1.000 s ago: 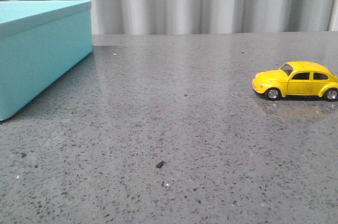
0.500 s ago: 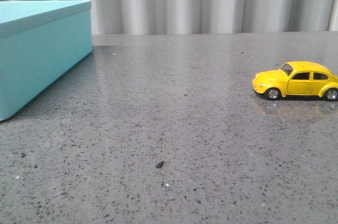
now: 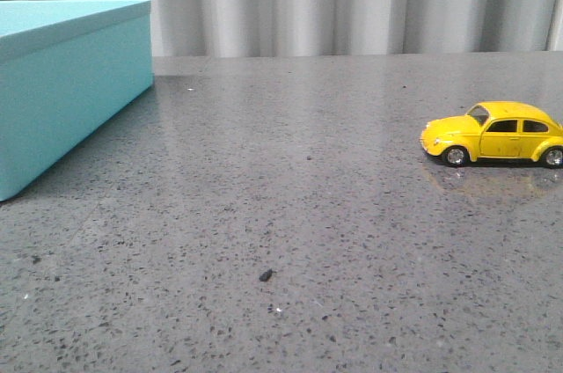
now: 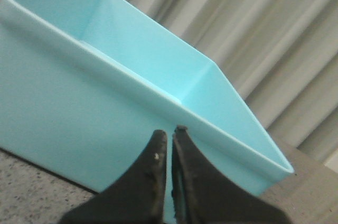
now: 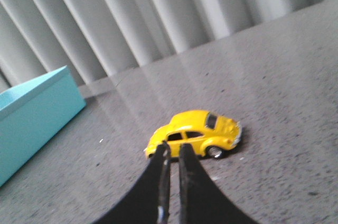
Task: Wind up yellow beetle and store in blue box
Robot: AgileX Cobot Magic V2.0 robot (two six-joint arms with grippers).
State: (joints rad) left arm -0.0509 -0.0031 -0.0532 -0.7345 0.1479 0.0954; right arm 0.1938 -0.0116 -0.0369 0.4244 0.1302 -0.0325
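Observation:
The yellow beetle (image 3: 493, 134) stands on its wheels on the grey table at the right, nose pointing left. The blue box (image 3: 70, 83) stands at the far left, open at the top. Neither gripper shows in the front view. In the left wrist view my left gripper (image 4: 169, 134) is shut and empty, just in front of the box's side wall (image 4: 79, 113); the part of the box's inside that shows is empty. In the right wrist view my right gripper (image 5: 175, 147) is shut and empty, its tips well short of the beetle (image 5: 195, 131), with the box (image 5: 31, 113) far off.
The table is grey speckled stone (image 3: 290, 215) with a small dark speck (image 3: 266, 275) near the front middle. A pleated grey curtain (image 3: 352, 3) hangs behind the table's far edge.

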